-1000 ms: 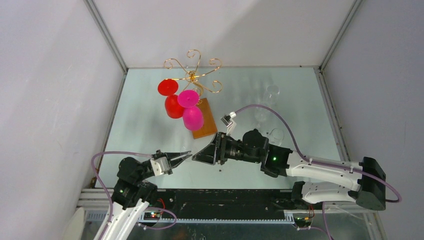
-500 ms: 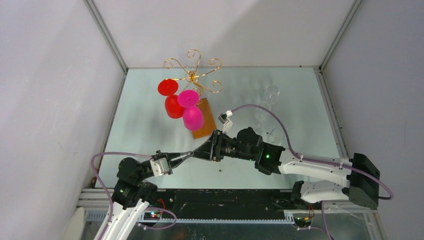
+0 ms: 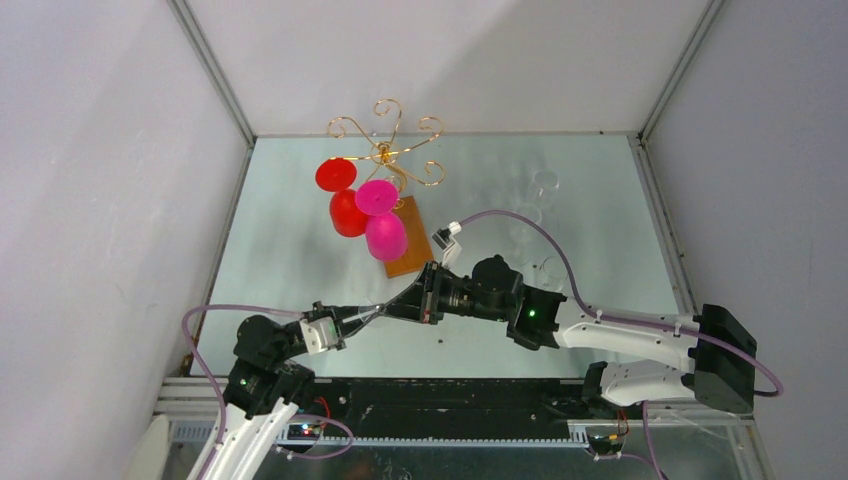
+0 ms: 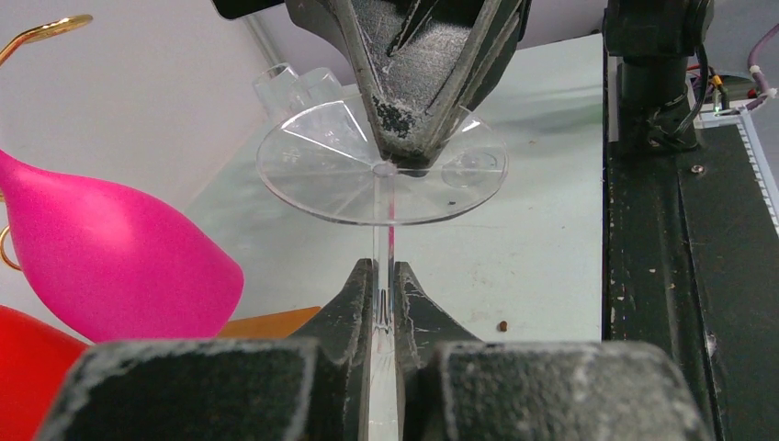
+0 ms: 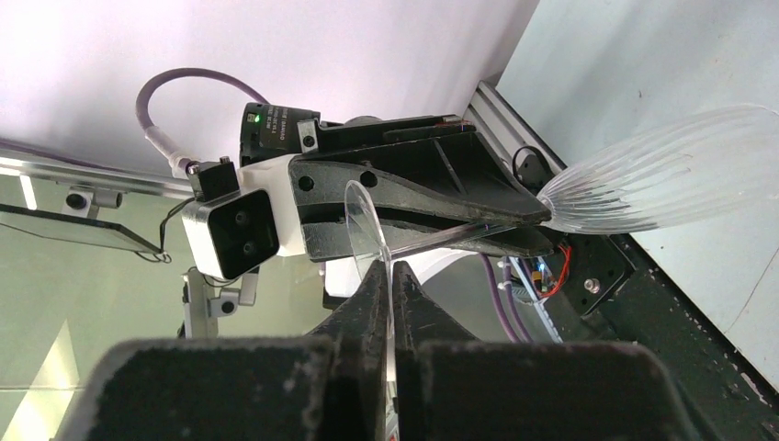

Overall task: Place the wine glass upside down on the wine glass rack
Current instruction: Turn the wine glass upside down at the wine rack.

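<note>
- Left arm: rises from the near-left corner, elbow folded, forearm lying low and pointing right. The left pincer (image 4: 386, 276) is clamped on the thin stem of the clear wine glass with a ribbed bowl (image 5: 661, 184).
- The glass is off the bench (image 3: 290, 250), upside down at the two pincers. Its bowl is toward the bench and its flat round foot (image 4: 312, 175) on top.
- Right arm: stretched leftward from the near-right corner, wrist level, meeting the left pincer tip to tip. The right pincer (image 5: 390, 276) is together on the edge of the foot, pinching the disc.
- Judgement: with both pincers gripping at once, this reads as a hand-over. A hold on the foot would let the bowl hang down, as the rack needs.
- Just beyond the meeting point lies the rectangular brown wooden base (image 3: 412, 255).
- Above it hang a magenta glass (image 3: 385, 235) and a red glass (image 3: 347, 212), both bowl-down, so those hooks are taken.
- Farther back stands the gold wire wine glass rack with curled scroll arms (image 3: 385, 150). Its far and right scrolls look free.
- Far right: several clear glasses (image 3: 545, 185) stand on the bench, well apart from the arms.
</note>
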`<control>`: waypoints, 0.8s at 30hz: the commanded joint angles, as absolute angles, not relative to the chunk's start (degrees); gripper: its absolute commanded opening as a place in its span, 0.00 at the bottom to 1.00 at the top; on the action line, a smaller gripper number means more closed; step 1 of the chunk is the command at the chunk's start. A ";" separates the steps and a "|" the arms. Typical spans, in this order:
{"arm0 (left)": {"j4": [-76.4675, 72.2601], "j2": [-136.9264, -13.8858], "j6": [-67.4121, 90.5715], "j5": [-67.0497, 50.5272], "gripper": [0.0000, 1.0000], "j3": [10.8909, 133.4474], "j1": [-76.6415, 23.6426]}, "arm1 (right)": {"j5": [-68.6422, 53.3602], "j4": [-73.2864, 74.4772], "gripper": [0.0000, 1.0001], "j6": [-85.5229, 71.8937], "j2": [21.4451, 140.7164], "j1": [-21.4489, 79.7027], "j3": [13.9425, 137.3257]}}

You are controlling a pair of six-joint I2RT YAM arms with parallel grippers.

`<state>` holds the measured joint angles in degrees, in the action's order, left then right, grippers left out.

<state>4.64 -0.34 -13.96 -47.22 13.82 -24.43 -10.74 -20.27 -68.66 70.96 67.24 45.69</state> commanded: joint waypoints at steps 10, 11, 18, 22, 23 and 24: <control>4.45 9.32 -11.57 -41.50 0.93 14.11 -24.43 | -9.59 -17.24 0.00 -66.61 67.30 67.37 46.05; 4.45 9.45 -11.50 -41.18 0.98 14.13 -24.43 | -9.19 -16.62 0.00 -66.27 66.55 67.39 46.05; 4.68 9.51 -11.27 -39.92 1.00 14.24 -24.43 | -7.10 -8.37 0.00 -63.60 61.71 67.30 46.05; 5.30 9.26 -10.88 -37.89 1.00 14.43 -24.43 | -4.97 -3.27 0.00 -62.59 58.16 67.07 46.05; 5.87 9.08 -10.78 -36.65 1.00 14.59 -24.43 | -4.49 -1.70 0.00 -62.54 57.73 66.82 46.05; 6.52 8.98 -10.75 -35.86 1.00 14.72 -24.43 | -4.27 -0.98 0.00 -62.33 56.97 66.72 46.05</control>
